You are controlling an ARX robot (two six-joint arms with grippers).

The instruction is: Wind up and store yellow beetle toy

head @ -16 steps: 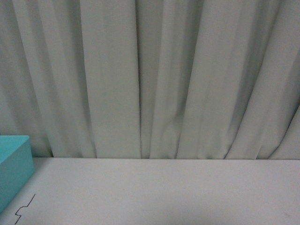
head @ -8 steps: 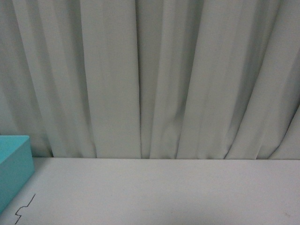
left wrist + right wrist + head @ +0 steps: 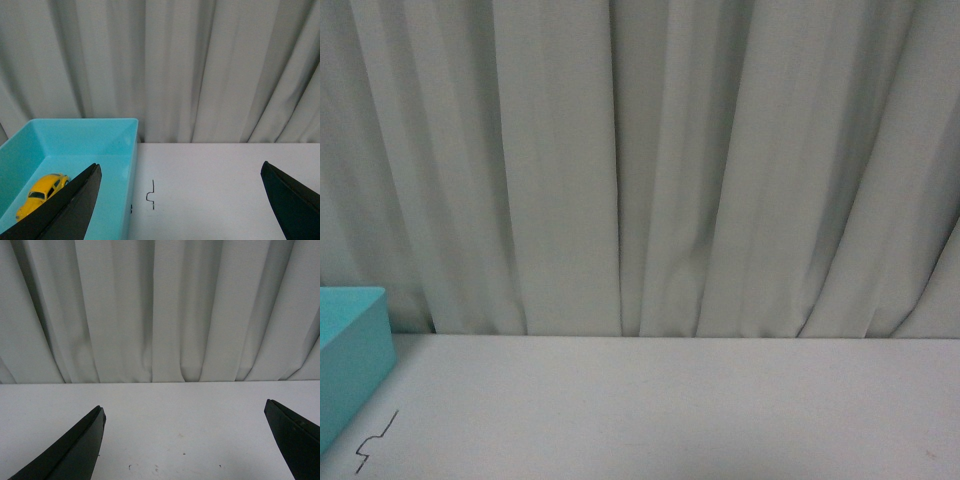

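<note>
The yellow beetle toy [image 3: 41, 192] lies inside a turquoise box [image 3: 131, 150] in the left wrist view, partly hidden behind one black finger [image 3: 70, 205]. My left gripper [image 3: 181, 172] is open, its fingers spread wide over the white table beside the box, holding nothing. My right gripper [image 3: 184, 412] is also open above bare white table, with nothing between its fingers. In the front view only a corner of the turquoise box [image 3: 350, 360] shows at the left edge; the toy and both grippers are out of that view.
A pale grey-green curtain [image 3: 640, 170] hangs along the back edge of the white table [image 3: 670, 410]. A small black squiggle mark [image 3: 150, 195] is drawn on the table beside the box. Small dark specks [image 3: 155, 467] dot the table under the right gripper.
Nothing has moved apart from a slight shift of the front view; the box corner and squiggle mark sit almost where they were.
</note>
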